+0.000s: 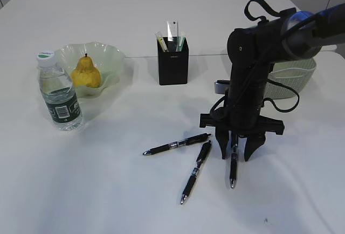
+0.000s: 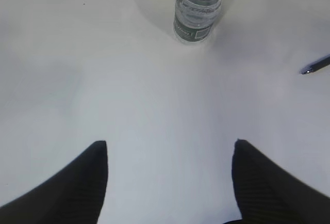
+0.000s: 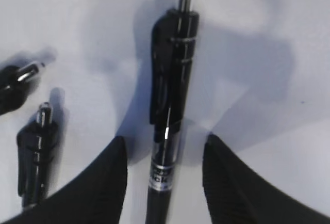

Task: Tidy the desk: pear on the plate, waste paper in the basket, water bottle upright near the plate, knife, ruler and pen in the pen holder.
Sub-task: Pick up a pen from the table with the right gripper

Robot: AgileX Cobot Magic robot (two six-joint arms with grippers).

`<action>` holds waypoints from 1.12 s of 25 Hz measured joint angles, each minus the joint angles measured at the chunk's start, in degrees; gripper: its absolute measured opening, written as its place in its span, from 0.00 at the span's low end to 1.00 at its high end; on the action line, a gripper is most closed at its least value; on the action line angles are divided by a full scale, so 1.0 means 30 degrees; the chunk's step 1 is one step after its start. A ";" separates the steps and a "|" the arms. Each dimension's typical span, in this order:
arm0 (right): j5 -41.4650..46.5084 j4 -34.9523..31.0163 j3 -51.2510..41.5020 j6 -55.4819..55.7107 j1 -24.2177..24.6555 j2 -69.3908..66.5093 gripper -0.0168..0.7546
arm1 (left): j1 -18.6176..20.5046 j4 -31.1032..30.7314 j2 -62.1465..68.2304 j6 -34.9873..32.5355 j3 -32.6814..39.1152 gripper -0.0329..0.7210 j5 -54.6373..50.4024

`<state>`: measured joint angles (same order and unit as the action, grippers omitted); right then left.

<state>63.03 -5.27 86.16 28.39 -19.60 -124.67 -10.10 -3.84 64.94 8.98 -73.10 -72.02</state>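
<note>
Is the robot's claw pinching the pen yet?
Apart. In the right wrist view the right gripper straddles the pen, with white table showing on both sides between pen and fingers.

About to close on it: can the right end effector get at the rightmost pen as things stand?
Probably yes. The right end effector is open, with one finger on each side of the rightmost pen, which lies flat on the table. The other two pens lie off to one side, clear of the fingers.

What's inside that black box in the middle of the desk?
The pen holder has a pale ruler and a few thin sticks poking above its rim. Its dark walls hide their lower parts and anything shorter inside.
</note>
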 joint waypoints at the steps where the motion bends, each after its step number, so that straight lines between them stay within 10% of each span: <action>1: 0.0000 0.0000 0.0000 0.0000 0.0000 0.0000 0.52 | 0.0000 0.0000 0.0000 0.0000 0.0000 0.74 0.0000; 11: 0.0602 0.0000 0.0000 -0.0077 0.0000 0.0000 0.16 | 0.0000 -0.0265 0.0000 -0.0031 0.0000 0.74 0.0000; 28: 0.1867 -0.0174 0.2084 -0.4214 0.0000 -0.0044 0.13 | 0.0000 -0.0616 0.0000 -0.0031 0.0000 0.74 0.0000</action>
<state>68.63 -5.80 92.41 15.75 -19.60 -124.81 -10.10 -5.69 64.94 8.89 -73.10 -72.02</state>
